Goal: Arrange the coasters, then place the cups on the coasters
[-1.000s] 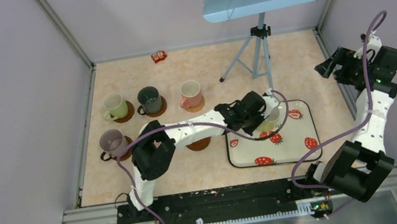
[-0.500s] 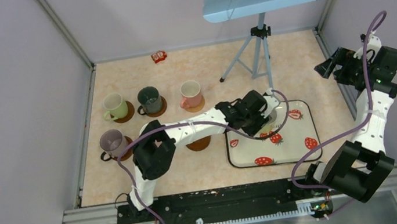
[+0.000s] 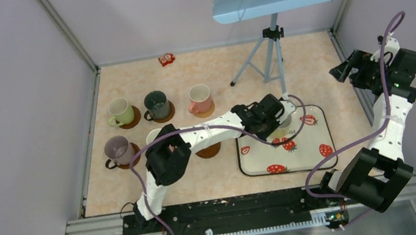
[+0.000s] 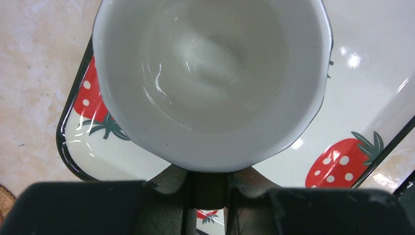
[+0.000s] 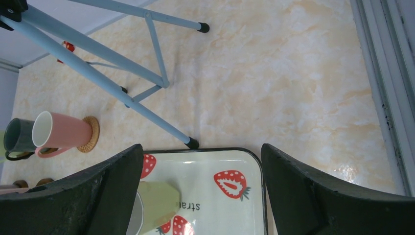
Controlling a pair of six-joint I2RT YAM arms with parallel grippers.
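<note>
The left gripper [image 4: 208, 190] reaches out across the table [image 3: 218, 73] to the middle of the far half of the strawberry tray [image 3: 304, 141]. Its jaws are closed against the near side of the yellow-green cup [image 4: 210, 73]. The cup's rim hides the exact spot they pinch. The cup is upright with its pale inside facing up, over that part of the tray. I cannot tell whether its base touches the tray. The right gripper [image 5: 201, 156] hangs well apart, at the right edge of the table, jaws wide open and holding nothing. On the left side of the table three cups stand in a far row, each on its own coaster: the light green cup [image 3: 121, 111], the dark green cup [image 3: 157, 104] and the pink cup [image 3: 200, 98]. Nearer, the mauve cup [image 3: 118, 148] sits on a coaster [image 3: 130, 160]. Just beside it the pale rim of another cup [image 3: 153, 136] peeks out from behind the left arm. A bare coaster [image 3: 208, 152] lies partly under that arm, between the cups and the tray. A blue tripod stand [image 3: 271, 41] stands at the far side.
</note>
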